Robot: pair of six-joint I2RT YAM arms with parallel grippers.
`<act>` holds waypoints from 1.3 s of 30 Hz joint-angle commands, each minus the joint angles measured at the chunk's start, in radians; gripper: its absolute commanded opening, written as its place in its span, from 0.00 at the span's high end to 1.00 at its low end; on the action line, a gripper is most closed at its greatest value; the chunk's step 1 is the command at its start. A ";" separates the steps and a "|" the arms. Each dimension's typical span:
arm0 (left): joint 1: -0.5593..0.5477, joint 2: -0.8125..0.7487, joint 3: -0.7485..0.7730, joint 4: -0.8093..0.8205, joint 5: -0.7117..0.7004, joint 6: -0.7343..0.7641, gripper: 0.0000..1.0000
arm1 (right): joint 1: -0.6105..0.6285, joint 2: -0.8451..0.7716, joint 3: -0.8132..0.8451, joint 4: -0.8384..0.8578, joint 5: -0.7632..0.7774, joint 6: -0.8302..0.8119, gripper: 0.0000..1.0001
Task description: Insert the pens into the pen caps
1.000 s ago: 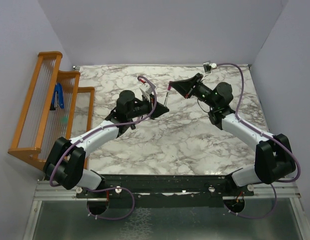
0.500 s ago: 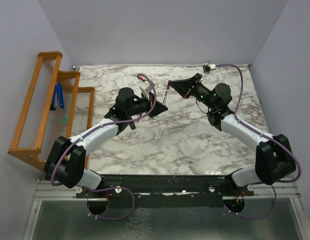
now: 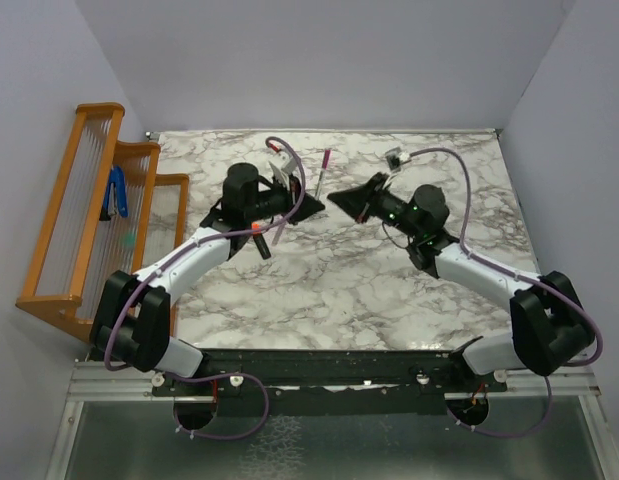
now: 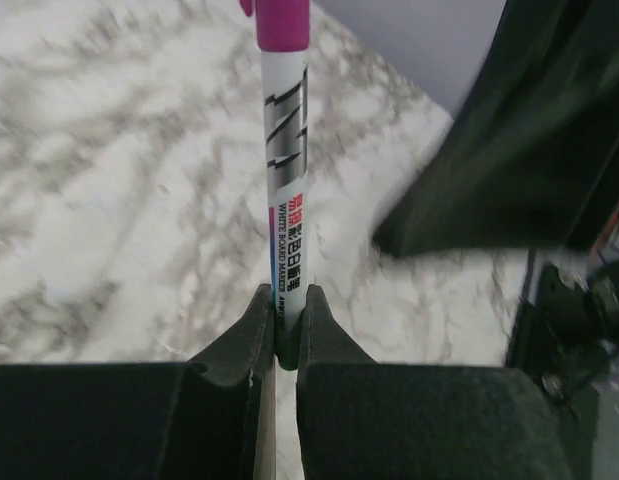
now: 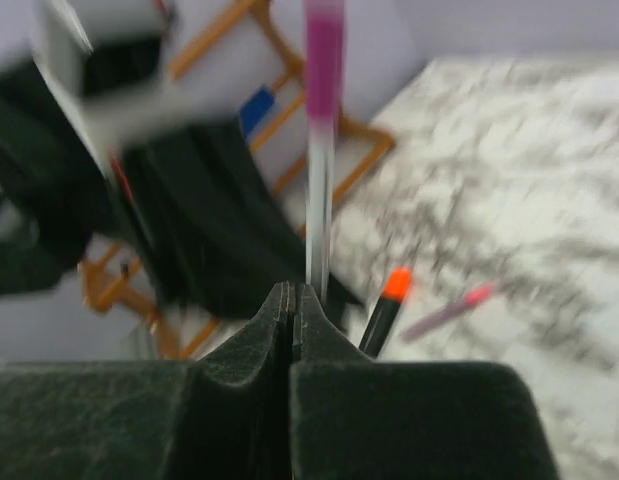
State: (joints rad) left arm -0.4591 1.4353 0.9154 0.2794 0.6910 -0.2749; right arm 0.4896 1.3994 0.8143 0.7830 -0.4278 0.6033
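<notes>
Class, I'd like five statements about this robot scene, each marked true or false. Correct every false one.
1. The left gripper is shut on a white pen. True.
2. That pen wears an orange cap. False: its cap is magenta.
3. The right gripper is wide open. False: it is shut, with nothing visibly held.
4. A black marker with an orange end lies on the table. True.
5. The blue-handled tool lies on the marble table. False: it sits in the wooden rack at the left.
</notes>
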 commanded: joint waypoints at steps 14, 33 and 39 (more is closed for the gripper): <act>0.077 -0.048 0.103 0.130 -0.018 0.067 1.00 | 0.111 0.000 -0.087 -0.199 -0.081 -0.038 0.78; 0.082 -0.118 -0.049 0.115 0.238 0.075 1.00 | -0.046 0.167 0.386 0.012 -0.238 0.031 0.34; 0.079 -0.104 -0.040 0.115 0.244 0.076 1.00 | -0.045 0.218 0.432 0.032 -0.277 0.068 0.37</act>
State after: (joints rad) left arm -0.3790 1.3388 0.8764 0.3832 0.8917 -0.2123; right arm 0.4393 1.6016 1.2045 0.7536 -0.6407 0.6315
